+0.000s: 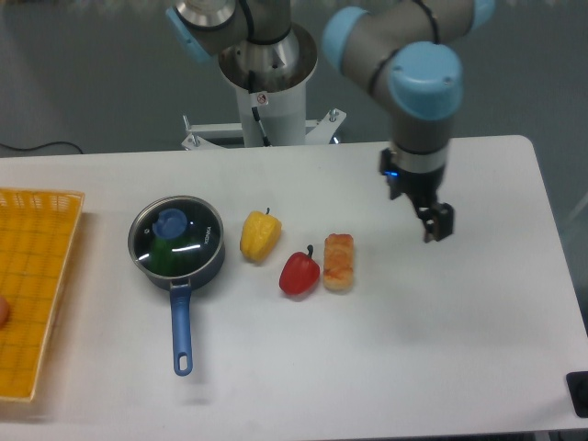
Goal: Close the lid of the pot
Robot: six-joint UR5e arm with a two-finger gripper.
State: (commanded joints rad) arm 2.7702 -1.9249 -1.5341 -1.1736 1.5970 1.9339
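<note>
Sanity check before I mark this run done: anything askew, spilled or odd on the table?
Nothing stands out. The round clear glass lid with blue knob sits flat on the small dark saucepan with long blue handle, rim aligned, no spill. The hand hangs over bare table on the right, holding nothing.

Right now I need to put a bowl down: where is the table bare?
Bare: the white table right of the bread roll, under and beyond the gripper, and the front strip. Crowded: the lidded dark pot, yellow pepper, red pepper, and the orange basket.
</note>
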